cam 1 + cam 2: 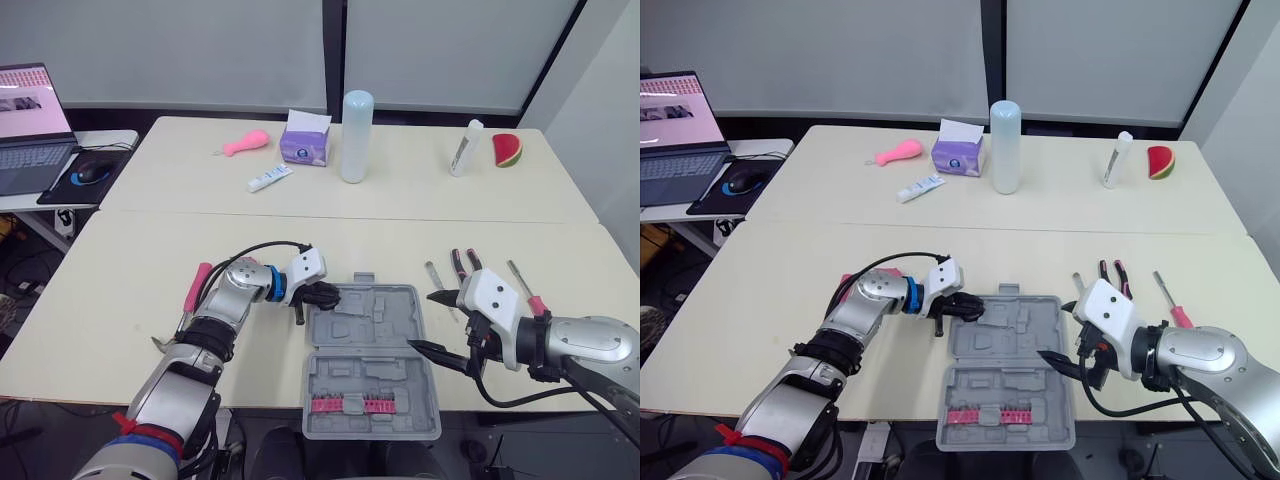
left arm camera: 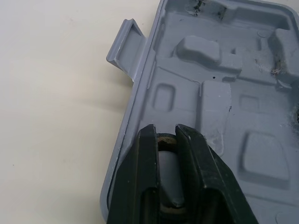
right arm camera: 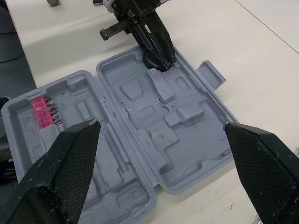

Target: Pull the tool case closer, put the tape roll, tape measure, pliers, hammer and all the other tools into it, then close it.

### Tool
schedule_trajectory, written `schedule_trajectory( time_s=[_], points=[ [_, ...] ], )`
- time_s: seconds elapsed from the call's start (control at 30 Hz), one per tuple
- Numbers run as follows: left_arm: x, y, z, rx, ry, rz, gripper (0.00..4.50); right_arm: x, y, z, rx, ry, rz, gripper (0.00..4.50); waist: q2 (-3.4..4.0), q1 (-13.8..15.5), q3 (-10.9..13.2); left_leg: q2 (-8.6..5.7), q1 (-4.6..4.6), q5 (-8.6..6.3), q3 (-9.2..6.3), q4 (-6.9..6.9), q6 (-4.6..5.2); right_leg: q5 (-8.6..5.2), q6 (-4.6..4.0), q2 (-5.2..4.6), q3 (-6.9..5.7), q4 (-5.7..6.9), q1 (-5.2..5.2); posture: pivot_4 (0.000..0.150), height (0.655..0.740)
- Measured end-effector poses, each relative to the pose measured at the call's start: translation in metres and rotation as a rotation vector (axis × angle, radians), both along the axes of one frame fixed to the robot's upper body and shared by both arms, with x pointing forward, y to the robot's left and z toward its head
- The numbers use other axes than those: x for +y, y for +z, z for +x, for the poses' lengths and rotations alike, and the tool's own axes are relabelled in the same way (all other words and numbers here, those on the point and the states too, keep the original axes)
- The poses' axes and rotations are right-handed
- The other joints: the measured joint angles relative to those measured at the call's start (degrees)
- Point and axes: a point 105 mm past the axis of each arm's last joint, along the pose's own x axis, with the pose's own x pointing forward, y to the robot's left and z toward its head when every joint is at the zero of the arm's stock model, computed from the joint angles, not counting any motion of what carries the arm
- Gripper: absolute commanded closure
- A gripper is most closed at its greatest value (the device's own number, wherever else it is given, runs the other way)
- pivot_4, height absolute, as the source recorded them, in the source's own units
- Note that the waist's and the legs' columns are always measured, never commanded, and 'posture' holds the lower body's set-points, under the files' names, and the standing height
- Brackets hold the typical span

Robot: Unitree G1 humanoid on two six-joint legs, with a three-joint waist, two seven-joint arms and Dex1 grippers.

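**Overhanging case, pinched roll: two ways to lose ground**

Nearest you, the open tool case (image 1: 400, 300) has its near half, the one with the pink bit holder (image 1: 358, 404), hanging past the front edge of the worktop (image 1: 120, 280). I judge that a downward push or any further pull could tip it off.

Your right end effector (image 1: 437, 322) hovers over the case's right rim, spread wide and gripping nothing. Lower it here and a finger could catch the wall and skid the case.

Your left end effector (image 1: 322, 296) is pinched on what looks like the tape roll (image 2: 167, 177), at the left corner of the far half. If you release it off a pocket, it may roll over the low rim.

Beyond, the pliers (image 1: 466, 264) and a screwdriver (image 1: 524, 285) lie just right of the case. A red-handled tool (image 1: 197, 288) sits beneath your left forearm, where an elbow sweep could knock it.
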Motion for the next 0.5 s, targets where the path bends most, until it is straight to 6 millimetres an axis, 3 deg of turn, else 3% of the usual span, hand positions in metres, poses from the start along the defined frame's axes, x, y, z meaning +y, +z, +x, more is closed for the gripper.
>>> schedule_trajectory(
  time_s=[0.17,0.27,0.43,0.5],
  points=[
    [0.002,0.000,-0.003,0.002,0.004,-0.012,3.86,0.000,0.001,0.001,-0.009,-0.001,-0.001,0.00,0.00,-0.1,0.0,0.02,0.00,0.00,0.01,0.00,0.00,0.00,0.00,0.00,0.00,0.00,-0.01,0.150,0.7075],
    [0.015,0.010,-0.006,0.014,0.028,-0.038,3.86,0.002,0.003,0.001,-0.025,0.000,0.020,0.00,0.00,-0.3,0.0,0.10,-0.02,0.00,0.02,0.00,-0.01,0.00,0.00,-0.01,0.02,0.01,-0.06,0.150,0.7075],
    [0.069,0.082,-0.007,-0.132,0.157,-0.171,3.86,-0.014,0.017,0.008,-0.139,-0.098,0.056,0.00,0.05,-0.4,0.0,0.18,-0.03,0.01,-0.03,-0.02,-0.02,0.00,0.00,-0.06,0.02,-0.01,-0.03,0.150,0.7075],
    [0.100,0.088,-0.011,-0.152,0.265,-0.190,3.86,-0.032,0.020,0.010,-0.195,-0.179,0.033,0.00,0.10,-0.3,0.0,0.11,0.02,0.01,0.02,-0.03,-0.02,0.00,0.00,-0.13,0.03,-0.07,0.02,0.150,0.7075]
  ],
)
